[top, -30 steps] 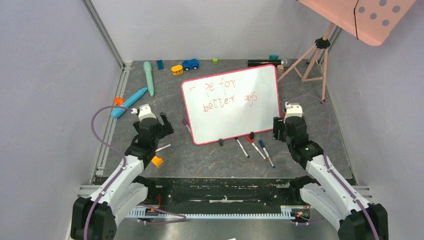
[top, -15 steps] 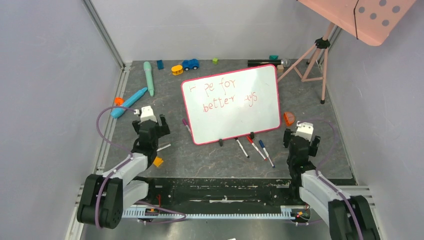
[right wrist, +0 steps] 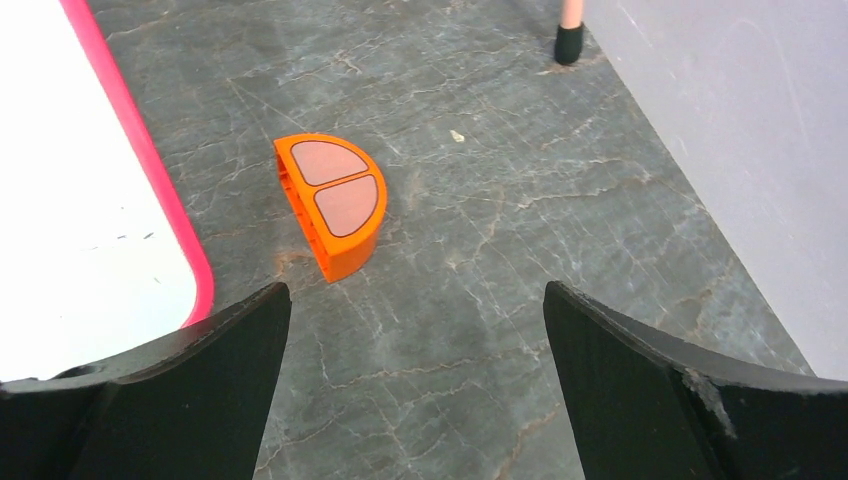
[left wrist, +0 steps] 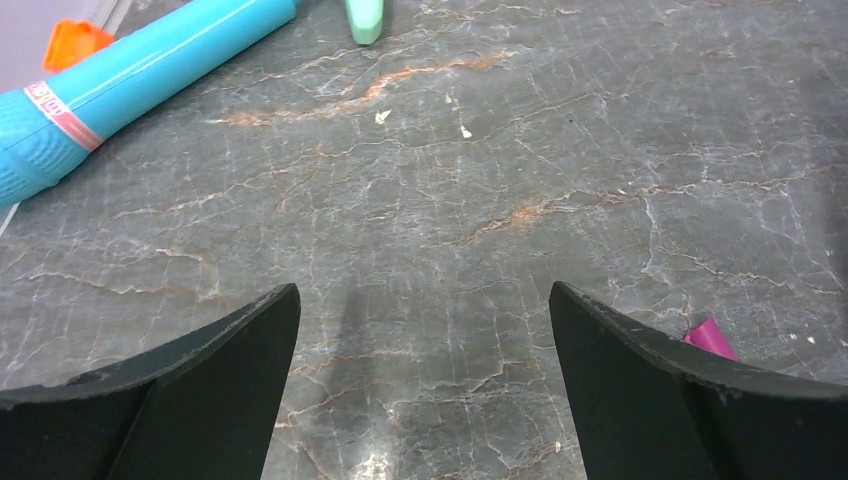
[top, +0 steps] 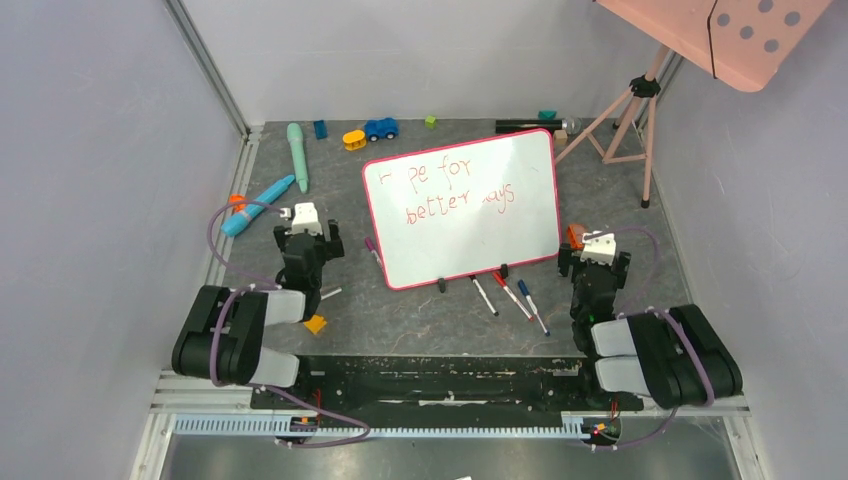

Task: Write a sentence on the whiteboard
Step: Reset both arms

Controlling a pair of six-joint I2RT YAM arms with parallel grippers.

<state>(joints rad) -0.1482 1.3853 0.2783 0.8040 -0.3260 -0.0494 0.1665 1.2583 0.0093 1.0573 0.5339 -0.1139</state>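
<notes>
The whiteboard (top: 460,205) stands tilted on two black feet at mid-table, with a red-pink frame. The sentence (top: 455,190) is in red marker on two lines; some letters are faint or lost in glare. My left gripper (top: 308,236) sits left of the board, open over bare table (left wrist: 420,300), with nothing between its fingers. My right gripper (top: 593,258) is off the board's lower right corner, also open and empty (right wrist: 415,295). The board's corner (right wrist: 80,200) shows at the left of the right wrist view.
Three markers (top: 510,295) lie in front of the board and a pink one (top: 372,252) at its left edge. An orange half-round block (right wrist: 335,200) lies ahead of my right gripper. A teal marker (left wrist: 120,85), a green one (top: 297,155), small toys and a tripod (top: 625,110) lie farther off.
Both arms have come down closer to the table. My right gripper has left the board's right edge and opened wider, uncovering the orange block. The board has not moved.
</notes>
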